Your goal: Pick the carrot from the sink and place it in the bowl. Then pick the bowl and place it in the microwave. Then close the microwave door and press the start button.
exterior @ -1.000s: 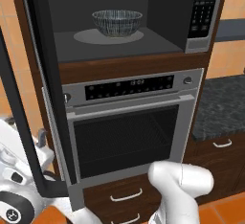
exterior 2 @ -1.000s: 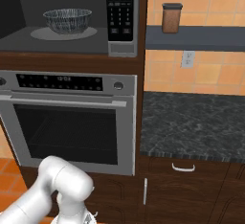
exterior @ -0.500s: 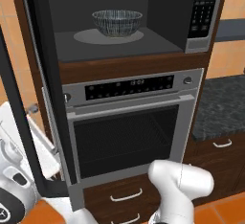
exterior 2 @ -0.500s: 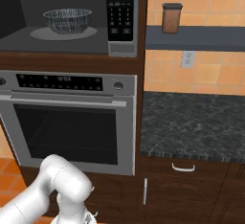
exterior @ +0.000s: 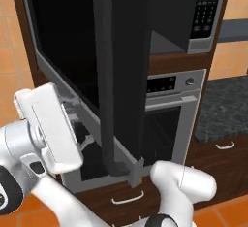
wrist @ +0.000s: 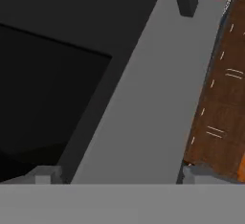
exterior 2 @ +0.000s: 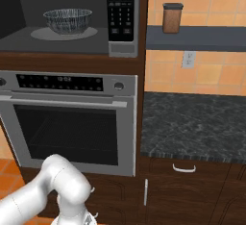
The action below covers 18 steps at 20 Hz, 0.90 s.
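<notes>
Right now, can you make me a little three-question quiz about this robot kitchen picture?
1. True or false: the wide round blue-grey patterned bowl sits inside the silver-framed built-in microwave.
2. Where is the small brown lidded jar? A. on the speckled counter B. on the dark wall shelf C. in the oven
3. Fill in: the dark glass microwave door is not yet ____.

Key: 1 true. 2 B. 3 closed.
</notes>
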{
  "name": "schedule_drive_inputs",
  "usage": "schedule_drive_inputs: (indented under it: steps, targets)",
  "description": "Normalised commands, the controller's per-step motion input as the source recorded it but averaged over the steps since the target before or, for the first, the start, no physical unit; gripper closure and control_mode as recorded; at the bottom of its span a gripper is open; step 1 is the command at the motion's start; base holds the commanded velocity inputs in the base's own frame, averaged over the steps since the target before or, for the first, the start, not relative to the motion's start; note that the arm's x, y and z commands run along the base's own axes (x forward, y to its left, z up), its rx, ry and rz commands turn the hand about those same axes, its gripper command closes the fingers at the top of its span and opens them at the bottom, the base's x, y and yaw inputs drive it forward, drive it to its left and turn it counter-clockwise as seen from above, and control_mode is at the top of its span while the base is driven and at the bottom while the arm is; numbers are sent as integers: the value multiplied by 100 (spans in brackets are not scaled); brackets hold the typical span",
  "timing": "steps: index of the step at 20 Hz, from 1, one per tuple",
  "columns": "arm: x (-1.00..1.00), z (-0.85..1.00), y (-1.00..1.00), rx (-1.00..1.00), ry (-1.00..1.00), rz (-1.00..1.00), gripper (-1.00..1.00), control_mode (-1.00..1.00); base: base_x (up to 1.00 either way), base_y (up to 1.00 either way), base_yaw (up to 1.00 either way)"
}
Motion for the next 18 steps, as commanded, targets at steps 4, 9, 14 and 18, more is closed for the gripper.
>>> schedule_drive_inputs:
  steps: [4, 9, 14, 18]
  targets:
    - [-3, 8, -78, 42, -6, 23, -100, -100, 0, 0, 0]
    - [0, 4, -82, 33, 0, 30, -100, -100, 0, 0, 0]
    - [13, 0, -76, 23, -1, 33, -100, -100, 0, 0, 0]
    - [27, 0, -88, 24, -7, 40, -100, -100, 0, 0, 0]
